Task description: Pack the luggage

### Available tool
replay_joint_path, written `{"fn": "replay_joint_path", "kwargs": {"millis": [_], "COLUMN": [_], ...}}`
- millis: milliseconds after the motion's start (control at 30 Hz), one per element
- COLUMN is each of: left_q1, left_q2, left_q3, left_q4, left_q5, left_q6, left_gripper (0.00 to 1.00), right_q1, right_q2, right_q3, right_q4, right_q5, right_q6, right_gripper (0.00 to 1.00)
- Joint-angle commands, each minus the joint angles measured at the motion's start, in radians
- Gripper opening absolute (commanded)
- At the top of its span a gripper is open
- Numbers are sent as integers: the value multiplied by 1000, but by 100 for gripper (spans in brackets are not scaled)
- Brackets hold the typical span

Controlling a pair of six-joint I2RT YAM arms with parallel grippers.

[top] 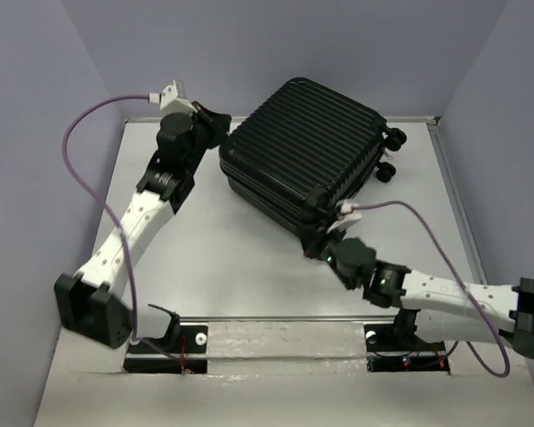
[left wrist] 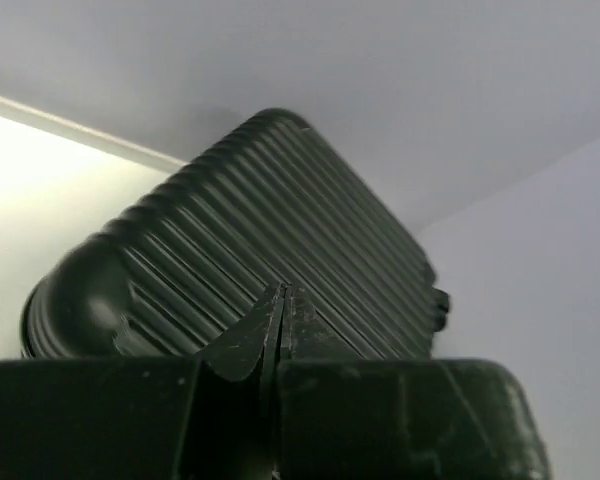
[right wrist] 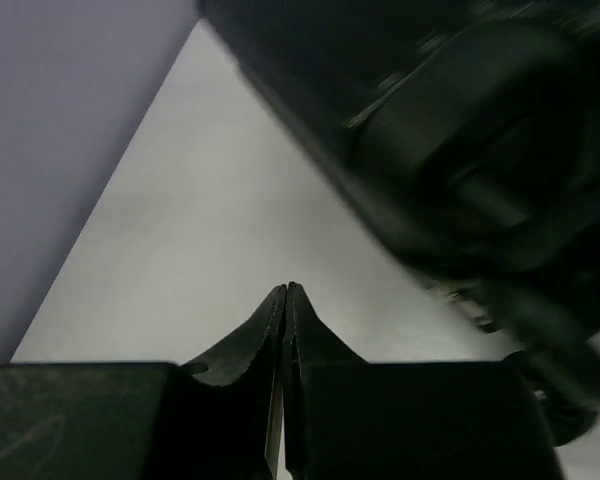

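Left arm is reaching from its near-left base up across the table (top: 240, 267), a purple cable (top: 78, 169) looping beside it. The left end effector (top: 215, 124) is sitting at the far left corner of the suitcase (top: 307, 147), right against it or just beside it; cannot tell contact from above. In the left wrist view the left end effector (left wrist: 283, 297) is showing its fingers pressed together with nothing between them, and the ribbed suitcase (left wrist: 280, 220) is filling the middle just beyond the tips, a pale wall (left wrist: 430, 80) rising behind it. The suitcase is lying closed on its broad side at the middle to far part of the table, turned at an angle, ribbed shell facing up, and its wheels (top: 392, 153) are sticking out on the right-hand end. The right arm is stretching in low from the near right, and the right end effector (top: 324, 238) is sitting at the near corner of the suitcase. In the right wrist view the right end effector (right wrist: 286, 293) is also showing fingers together and gripping nothing, bare table (right wrist: 230, 200) ahead, and the suitcase (right wrist: 430, 130) is appearing as a blurred dark mass at upper right, detail too soft to read.
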Motion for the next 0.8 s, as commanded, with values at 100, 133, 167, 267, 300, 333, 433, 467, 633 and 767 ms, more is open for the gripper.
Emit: {"fn": "replay_joint_path", "kwargs": {"millis": [100,133,167,267,300,333,433,467,633,767], "left_q1": [231,243,251,266,268,268,268,268,230,216], "left_q2": [429,481,579,739,768,826,934,961,1106,1124], "left_q3": [381,445,509,716,778,806,908,931,1086,1052], "left_q4": [-105,-146,-178,-298,-300,-298,-304,-303,-332,-303], "left_q5": [207,208,223,245,265,314,380,394,423,464], "left_q6": [25,36,50,81,84,87,70,62,93,90], "left_gripper": [6,6,6,6,6,6,6,6,6,6], "right_q1": [-452,-502,-556,-780,-811,-845,-961,-983,-1061,-1061], "right_q2": [-174,-161,-144,-56,-33,-9,110,143,333,431], "right_q3": [135,151,163,183,187,197,241,255,358,427], "right_q4": [-466,-475,-480,-479,-465,-457,-411,-405,-363,-356], "right_q5": [-116,-141,-179,-323,-332,-345,-479,-497,-567,-659], "right_q6": [4,3,2,13,13,10,10,10,-30,-47], "right_gripper": [7,7,7,7,7,7,7,7,7,7]}}
